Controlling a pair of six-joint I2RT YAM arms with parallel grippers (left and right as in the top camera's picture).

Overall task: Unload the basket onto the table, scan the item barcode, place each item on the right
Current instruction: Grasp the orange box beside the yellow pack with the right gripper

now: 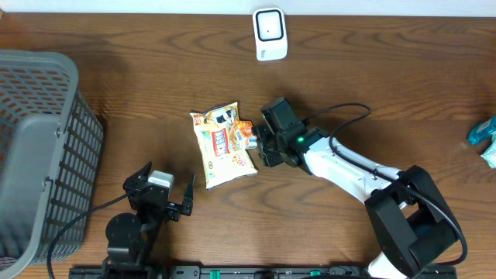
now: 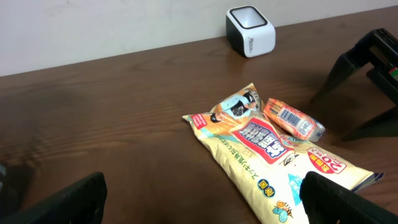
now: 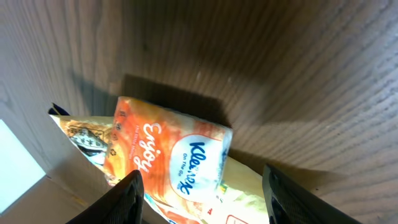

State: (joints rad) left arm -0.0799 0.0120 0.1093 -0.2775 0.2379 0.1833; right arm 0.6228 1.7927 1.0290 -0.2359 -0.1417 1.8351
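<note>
A small orange Kleenex tissue pack (image 1: pixel 245 136) lies against the right edge of a yellow snack bag (image 1: pixel 221 147) in the middle of the table. The left wrist view shows the pack (image 2: pixel 292 118) with its barcode facing up. My right gripper (image 1: pixel 258 146) sits at the pack from the right. Its fingers straddle the pack (image 3: pixel 168 149) and stand apart from it, open (image 3: pixel 205 186). The white barcode scanner (image 1: pixel 270 32) stands at the table's far edge. My left gripper (image 1: pixel 167 177) rests wide open near the front, with nothing between its fingers (image 2: pixel 202 199).
A grey mesh basket (image 1: pixel 39 147) fills the left side of the table. A teal packet (image 1: pixel 484 139) lies at the right edge. The snack bag (image 2: pixel 267 155) reaches toward my left gripper's right finger. The scanner (image 2: pixel 250 31) stands by the wall.
</note>
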